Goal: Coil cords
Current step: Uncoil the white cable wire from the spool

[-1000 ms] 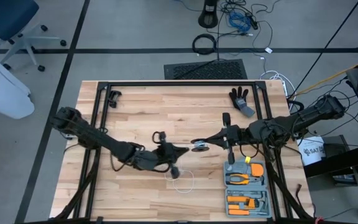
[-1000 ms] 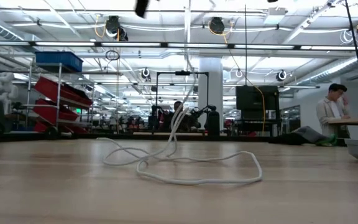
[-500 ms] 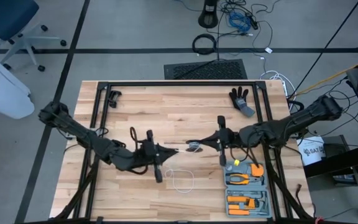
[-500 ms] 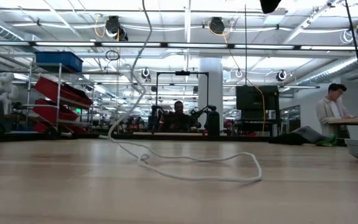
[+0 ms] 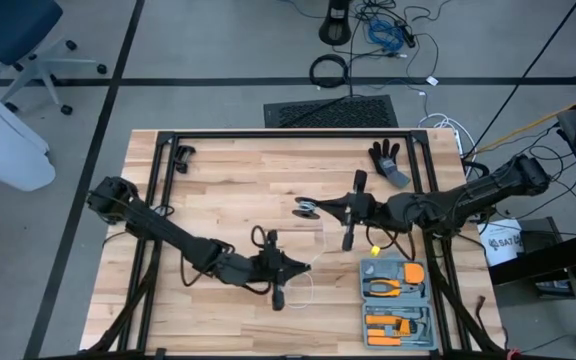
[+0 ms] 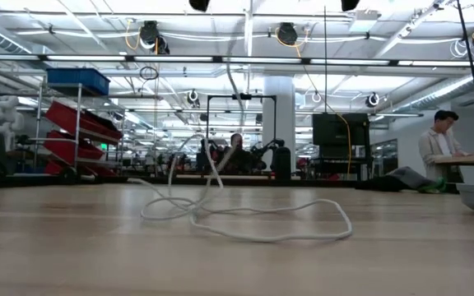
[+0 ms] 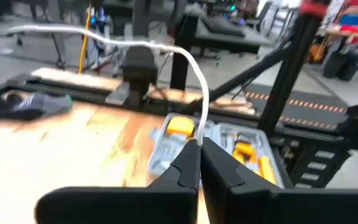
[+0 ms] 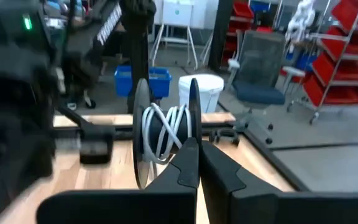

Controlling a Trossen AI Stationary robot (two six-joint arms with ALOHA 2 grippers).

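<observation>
The thin white cord [image 6: 263, 236] lies in loose loops on the wooden table [image 5: 218, 190], and one strand rises from them. Its small black reel [image 5: 306, 207] hangs above the table's middle, with my right gripper [image 5: 316, 208] shut on it. White turns [image 8: 165, 134] are wound between the reel's two discs. My left gripper [image 5: 306, 265] is nearer the front edge, above the loops [image 5: 293, 292], shut on the cord. My left gripper pinches one strand of the cord [image 7: 199, 132] between its two fingertips [image 7: 188, 163]. The fingers reach almost level from the table's left. The cord leaves them upward and arcs away, slack. My right gripper pinches the rim of one reel disc [image 8: 192, 118] between its two fingers [image 8: 185, 163], level from the table's right. The reel is lifted clear of the table and stands on edge.
A grey tray of orange tools [image 5: 396, 300] sits at the front right. A black glove [image 5: 388, 160] lies at the far right and a small black object [image 5: 181, 155] at the far left. Black frame rails [image 5: 278, 135] border the table. A person [image 6: 439, 144] stands behind it.
My left gripper swung toward the table's left, then came back toward the right and the near edge, carrying the cord strand. My right gripper took the reel toward the far edge. The rising strand shifted and the loops on the table rearranged.
</observation>
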